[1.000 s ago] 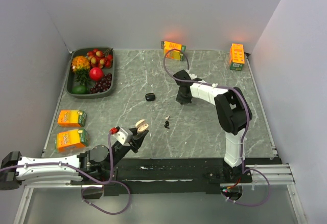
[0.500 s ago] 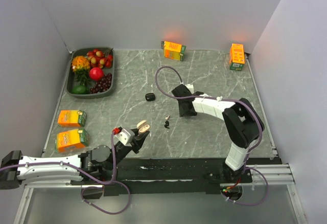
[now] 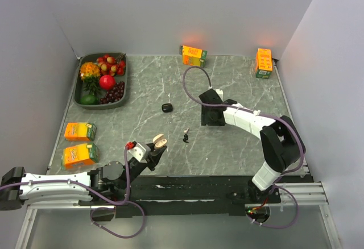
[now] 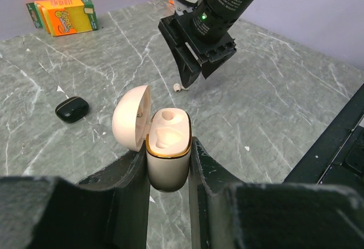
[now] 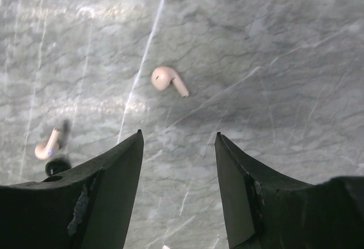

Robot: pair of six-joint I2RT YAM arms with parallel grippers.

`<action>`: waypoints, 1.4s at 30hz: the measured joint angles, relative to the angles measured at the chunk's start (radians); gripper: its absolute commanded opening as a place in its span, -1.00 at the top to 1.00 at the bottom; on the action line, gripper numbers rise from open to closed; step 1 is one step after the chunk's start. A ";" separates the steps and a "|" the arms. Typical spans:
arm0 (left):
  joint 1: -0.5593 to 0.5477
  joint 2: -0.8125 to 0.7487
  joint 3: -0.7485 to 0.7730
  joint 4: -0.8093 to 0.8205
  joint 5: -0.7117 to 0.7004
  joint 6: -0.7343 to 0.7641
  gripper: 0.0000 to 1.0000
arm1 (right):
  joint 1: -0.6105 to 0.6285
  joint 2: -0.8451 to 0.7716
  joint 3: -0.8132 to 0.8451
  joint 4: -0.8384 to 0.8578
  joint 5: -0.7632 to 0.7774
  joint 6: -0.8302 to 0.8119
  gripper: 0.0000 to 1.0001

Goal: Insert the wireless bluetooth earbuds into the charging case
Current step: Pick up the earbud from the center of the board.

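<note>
The left jaws are clamped tight on the charging case (image 4: 168, 149), a cream shell gripped by its lower body and held upright above the near part of the worktop (image 3: 239, 152). Its lid is hinged open to one side and its pale wells show. The right jaws stand parted with nothing between them, hanging low over the middle of the worktop and pointing down at it. In the right wrist view a whitish earbud (image 5: 169, 80) lies on the marbled surface just ahead of the gap between the jaws, touching neither finger. A second whitish earbud (image 5: 47, 146) lies off to the left of that view, just beside a black earbud (image 5: 57, 164). Seen from above, this pair sits between the held case and the right jaws, apart from both. A small black case (image 3: 166, 107), closed, rests on the worktop further back and to the left. A dark tray (image 3: 101, 106) of fruit stands in the far left corner. Two orange juice cartons (image 3: 79, 131) lie near the left edge, one in front of the other, and two more stand along the back.
</note>
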 measured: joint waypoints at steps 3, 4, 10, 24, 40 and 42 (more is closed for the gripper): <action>0.000 0.004 0.000 -0.002 0.002 -0.005 0.97 | -0.013 0.006 0.005 0.006 0.000 -0.025 -0.19; 0.000 0.004 0.000 -0.003 0.004 -0.006 0.98 | -0.013 0.013 0.012 0.011 0.000 -0.043 -0.17; -0.001 -0.003 0.000 -0.003 0.007 -0.018 0.98 | -0.013 0.078 0.075 0.030 0.000 -0.137 -0.14; -0.004 0.004 0.000 -0.003 0.015 -0.022 0.98 | -0.012 0.228 0.151 0.037 -0.022 -0.217 0.02; -0.007 0.003 0.000 -0.005 0.015 -0.022 0.98 | -0.010 0.241 0.153 0.046 -0.030 -0.227 0.37; -0.008 0.004 0.000 -0.005 0.015 -0.022 0.98 | -0.010 0.241 0.153 0.046 -0.030 -0.227 0.33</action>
